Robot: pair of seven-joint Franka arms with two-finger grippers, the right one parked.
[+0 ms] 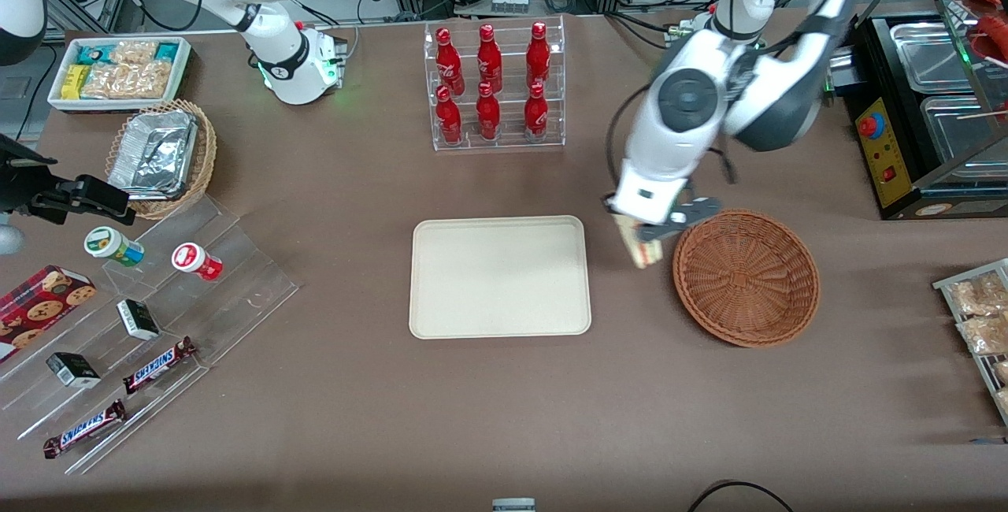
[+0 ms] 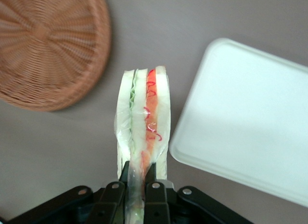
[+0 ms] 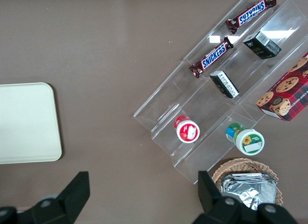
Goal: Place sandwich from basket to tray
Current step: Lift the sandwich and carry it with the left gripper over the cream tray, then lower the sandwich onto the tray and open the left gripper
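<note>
Reddish-brown woven basket (image 1: 746, 277), cream tray (image 1: 499, 276), red-green-striped sandwich (image 2: 144, 123).

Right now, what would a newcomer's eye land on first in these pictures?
Probably the sandwich, pinched in the gripper above bare table, between the basket and the tray. Next, the red bottles racked farther from the front camera than the tray.

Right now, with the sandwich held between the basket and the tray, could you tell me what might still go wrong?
The end effector pinches only one end of the wrapped sandwich, so the sandwich might slip or swing loose over the bare table between the basket and the tray. If lowered too close to the tray's rim, it could also catch that edge. Released too early, it would land off the tray.
</note>
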